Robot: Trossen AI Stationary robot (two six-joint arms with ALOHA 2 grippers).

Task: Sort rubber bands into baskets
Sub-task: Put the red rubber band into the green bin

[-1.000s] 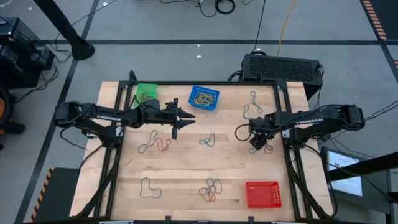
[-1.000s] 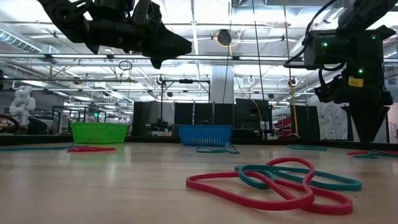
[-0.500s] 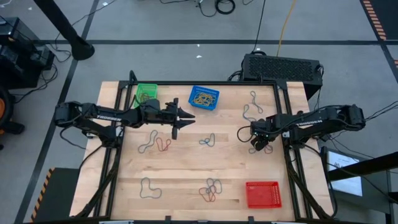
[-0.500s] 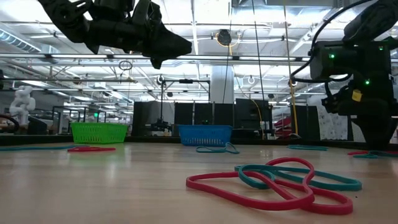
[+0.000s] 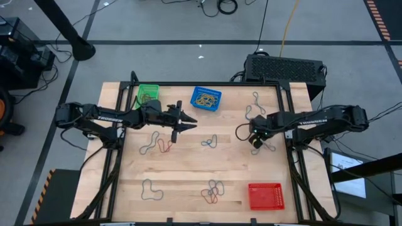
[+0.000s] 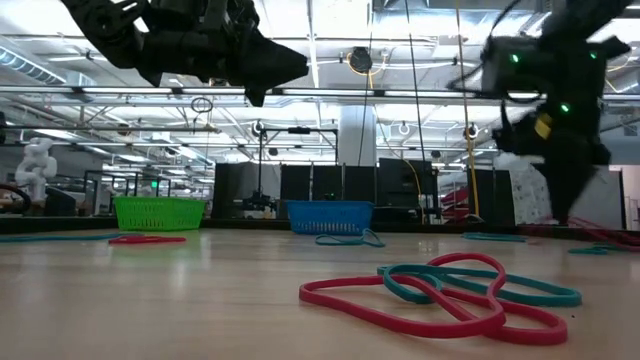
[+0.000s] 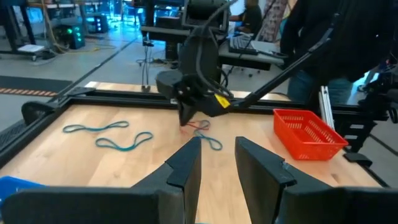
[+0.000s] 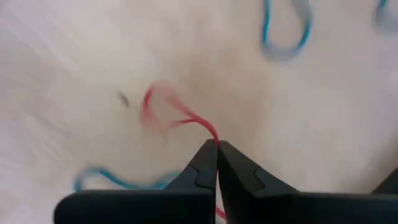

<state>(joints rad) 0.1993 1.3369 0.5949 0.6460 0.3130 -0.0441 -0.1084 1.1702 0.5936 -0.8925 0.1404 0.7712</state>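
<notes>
Wooden counter (image 5: 188, 169) carries your bands in loose clusters. At the far left edge sits the green basket (image 5: 148, 93), with the blue basket (image 5: 206, 98) beside it holding yellow bands. Your left gripper (image 5: 183, 124) hangs above the counter near them, its fingers (image 7: 186, 163) parted on nothing. Over to the right, your right gripper (image 8: 216, 147) has its fingers pinched tight on a red band (image 8: 163, 110) that trails onto the wood. Nearest corner on the right holds the red basket (image 5: 266, 196).
</notes>
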